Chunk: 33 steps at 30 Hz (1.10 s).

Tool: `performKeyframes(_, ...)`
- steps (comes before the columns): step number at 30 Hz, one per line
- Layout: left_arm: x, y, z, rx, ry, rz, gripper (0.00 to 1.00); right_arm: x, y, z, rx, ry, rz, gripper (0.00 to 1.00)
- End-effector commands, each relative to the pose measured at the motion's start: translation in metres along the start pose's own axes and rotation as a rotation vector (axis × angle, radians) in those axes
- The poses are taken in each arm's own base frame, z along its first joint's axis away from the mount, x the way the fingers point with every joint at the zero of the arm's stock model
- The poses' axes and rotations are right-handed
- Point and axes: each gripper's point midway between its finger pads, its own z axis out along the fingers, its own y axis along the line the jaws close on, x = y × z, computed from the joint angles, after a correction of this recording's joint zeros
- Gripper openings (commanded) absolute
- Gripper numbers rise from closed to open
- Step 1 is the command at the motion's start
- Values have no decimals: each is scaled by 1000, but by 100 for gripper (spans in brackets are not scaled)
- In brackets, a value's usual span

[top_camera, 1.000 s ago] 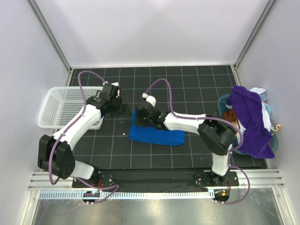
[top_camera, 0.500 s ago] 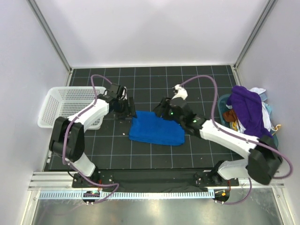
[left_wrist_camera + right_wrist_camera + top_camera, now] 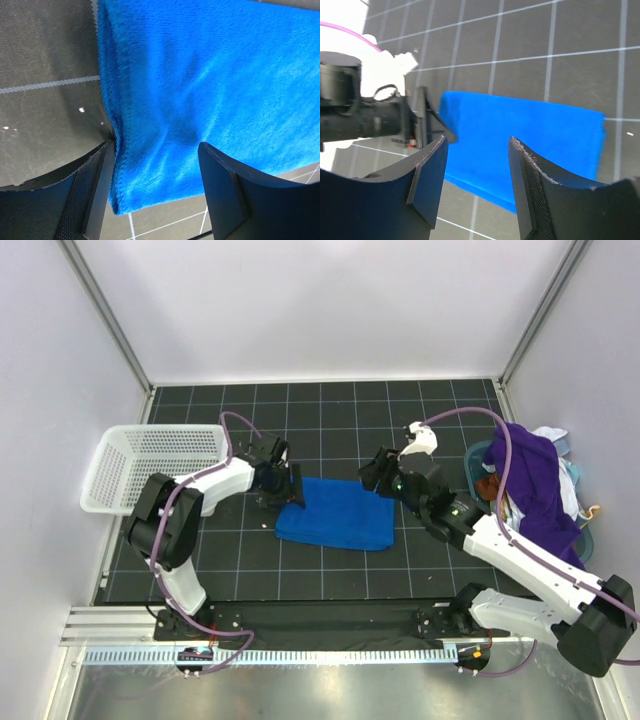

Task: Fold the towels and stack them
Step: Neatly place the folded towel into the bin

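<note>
1. Blue towel (image 3: 335, 512): lies folded into a flat rectangle on the black gridded mat (image 3: 400, 420), at the centre of the top view. It sits between the two grippers.

2. Left gripper (image 3: 156, 147): positioned at the towel's upper left corner in the top view.
- The jaws are spread wide and are not clamped.
- In the left wrist view, the towel's folded edge runs between the two fingers.
- The finger at the lower left of that frame stands against the outer edge of the cloth.
- The finger at the lower right stands over the blue pile.
- The cloth is straddled, not pinched (no bunching shows between the pads).

3. Right gripper (image 3: 479, 145): positioned just off the towel's upper right corner in the top view.
- The jaws are released, standing wide apart.
- Nothing is held.
- In the right wrist view the towel and the left gripper appear beyond the finger gap, and the tips are clear of the cloth.

4. Purple towel (image 3: 535, 490): draped over a heap at the right edge of the top view, well apart from both grippers.

5. White perforated basket (image 3: 120, 455): stands at the left edge of the top view, beside the left arm.
</note>
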Motion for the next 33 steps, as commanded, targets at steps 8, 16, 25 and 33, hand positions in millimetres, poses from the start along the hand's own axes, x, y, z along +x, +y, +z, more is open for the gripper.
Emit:
performKeyframes(8, 16, 18, 36, -204, -8, 20, 63, -11, -19, -12, 32, -34, -38, 59)
performKeyframes(16, 18, 36, 34, -297, -28, 23, 33, -11, -17, -13, 17, -25, -45, 59)
performKeyframes(25, 0, 44, 23, -416, -84, 97, 0, -11, -10, -11, -10, -9, -62, 59)
performKeyframes(33, -21, 41, 4, -484, -129, 155, 0, -15, -4, -8, -25, -7, -92, 59)
